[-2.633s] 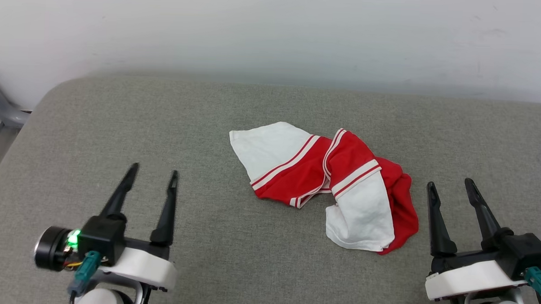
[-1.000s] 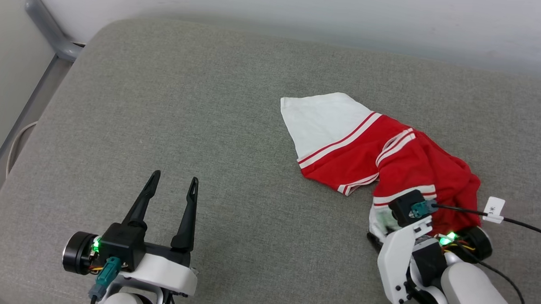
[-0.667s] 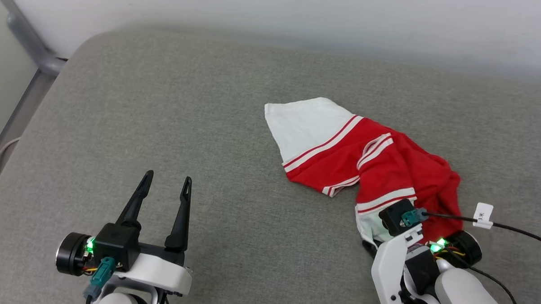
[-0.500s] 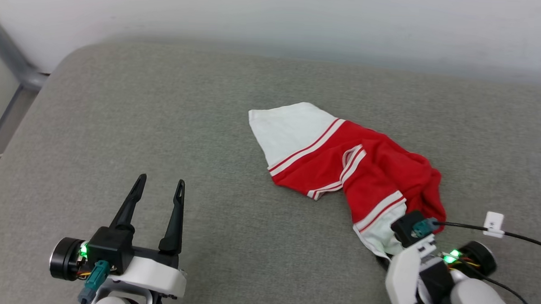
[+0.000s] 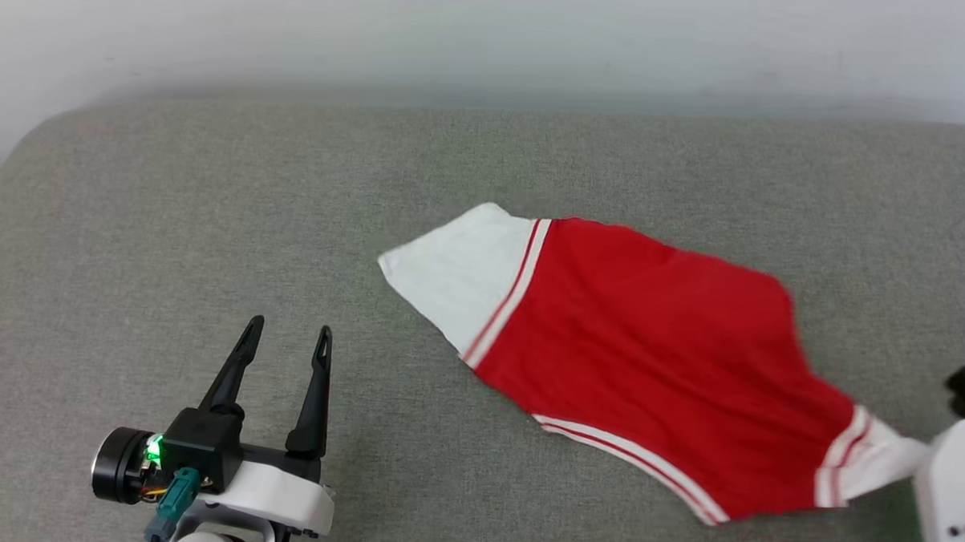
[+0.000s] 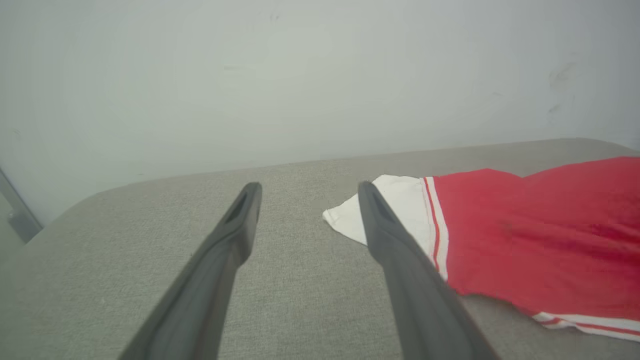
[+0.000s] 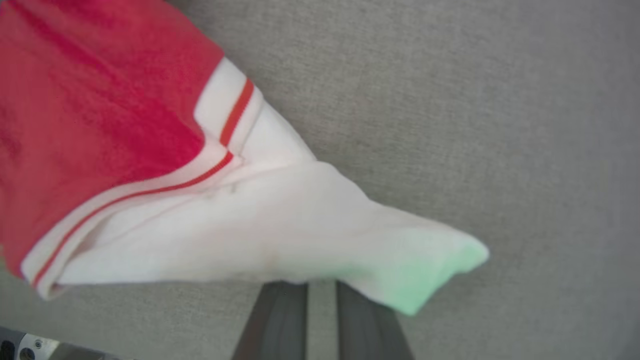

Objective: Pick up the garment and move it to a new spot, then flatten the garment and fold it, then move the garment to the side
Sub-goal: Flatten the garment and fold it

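The right gripper (image 7: 321, 292) pinches the garment (image 5: 656, 349) by its white sleeve (it lies long and flat); the left gripper (image 5: 288, 330) stands wide, empty.

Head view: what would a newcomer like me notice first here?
The bright red garment with white sleeves, spread across the middle of the grey cushion. Next, the right gripper, shut on one white sleeve at the garment's right end. The left gripper hovers open at the lower left, apart from the cloth.
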Tool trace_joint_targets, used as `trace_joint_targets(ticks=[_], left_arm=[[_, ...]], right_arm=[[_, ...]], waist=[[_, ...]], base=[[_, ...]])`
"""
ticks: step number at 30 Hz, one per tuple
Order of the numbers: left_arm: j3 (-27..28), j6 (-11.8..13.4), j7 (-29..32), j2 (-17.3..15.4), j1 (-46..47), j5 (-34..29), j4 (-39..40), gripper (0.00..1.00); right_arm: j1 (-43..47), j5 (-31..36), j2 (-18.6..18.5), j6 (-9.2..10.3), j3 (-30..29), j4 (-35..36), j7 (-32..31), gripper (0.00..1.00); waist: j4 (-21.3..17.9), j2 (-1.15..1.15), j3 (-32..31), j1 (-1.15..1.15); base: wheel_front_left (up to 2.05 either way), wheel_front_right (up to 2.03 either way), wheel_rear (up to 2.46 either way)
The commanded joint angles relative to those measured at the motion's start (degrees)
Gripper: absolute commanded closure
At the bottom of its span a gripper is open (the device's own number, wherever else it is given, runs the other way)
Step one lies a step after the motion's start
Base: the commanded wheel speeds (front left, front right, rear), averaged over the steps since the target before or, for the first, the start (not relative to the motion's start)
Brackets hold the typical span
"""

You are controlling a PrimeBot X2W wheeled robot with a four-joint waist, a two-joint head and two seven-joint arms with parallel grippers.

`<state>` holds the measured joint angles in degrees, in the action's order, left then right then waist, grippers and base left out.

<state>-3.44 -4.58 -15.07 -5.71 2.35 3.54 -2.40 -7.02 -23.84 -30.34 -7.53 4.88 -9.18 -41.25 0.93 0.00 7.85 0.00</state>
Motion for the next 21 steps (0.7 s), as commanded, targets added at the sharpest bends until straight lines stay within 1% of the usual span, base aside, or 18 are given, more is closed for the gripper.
trace_joint_targets(ticks=[1,3,5,10,14,15,16,21], left_arm=[[-0.1,-0.4,-0.2,0.1,0.6,-0.2,-0.1,0.0],[-0.2,-0.5,-0.2,0.1,1.1,-0.3,-0.2,0.0],[-0.5,-0.7,-0.2,0.2,1.6,-0.3,-0.4,0.0],[-0.8,-1.0,-0.2,0.4,2.3,-0.4,-1.0,0.0],[-0.4,-1.2,-0.2,0.5,2.3,-0.4,-1.4,0.0],[-0.3,-1.2,-0.2,0.4,2.1,-0.4,-1.5,0.0],[-0.2,-1.3,-0.2,0.4,2.0,-0.4,-1.6,0.0],[0.6,-1.2,-0.2,0.3,1.4,-0.5,-1.8,0.0]], right_arm=[[-0.1,-0.1,-0.7,0.08,-1.6,-0.4,-0.1,1.0],[-0.7,0.9,-1.9,0.08,-3.9,-1.6,0.2,1.0],[-0.8,2.5,-3.7,0.08,-4.5,-3.0,1.1,1.0],[-0.6,5.0,-6.5,0.08,-2.3,-8.1,5.9,1.0],[-1.8,4.7,-5.6,0.08,-2.0,-12.0,10.2,1.0],[-2.3,5.0,-5.5,0.09,-2.1,-12.8,11.4,0.7],[-2.8,5.3,-5.3,0.09,-2.4,-13.7,12.6,0.0],[-5.4,6.0,-4.7,0.09,-2.3,-15.3,17.0,0.0]], waist=[[-0.1,0.0,0.5,0.0],[0.1,0.0,1.0,0.0],[0.4,0.0,1.6,0.0],[1.3,0.0,2.2,0.0],[1.5,0.0,2.0,0.0],[1.4,0.0,1.8,0.0],[1.3,0.0,1.5,0.0],[0.2,0.0,-0.1,0.0]], base=[[0.0,0.0,0.0],[0.0,0.0,0.0],[0.0,0.0,0.0],[0.0,0.0,0.0],[0.0,0.0,0.0],[0.0,0.0,0.0],[0.0,0.0,0.0],[0.0,0.0,0.0]])
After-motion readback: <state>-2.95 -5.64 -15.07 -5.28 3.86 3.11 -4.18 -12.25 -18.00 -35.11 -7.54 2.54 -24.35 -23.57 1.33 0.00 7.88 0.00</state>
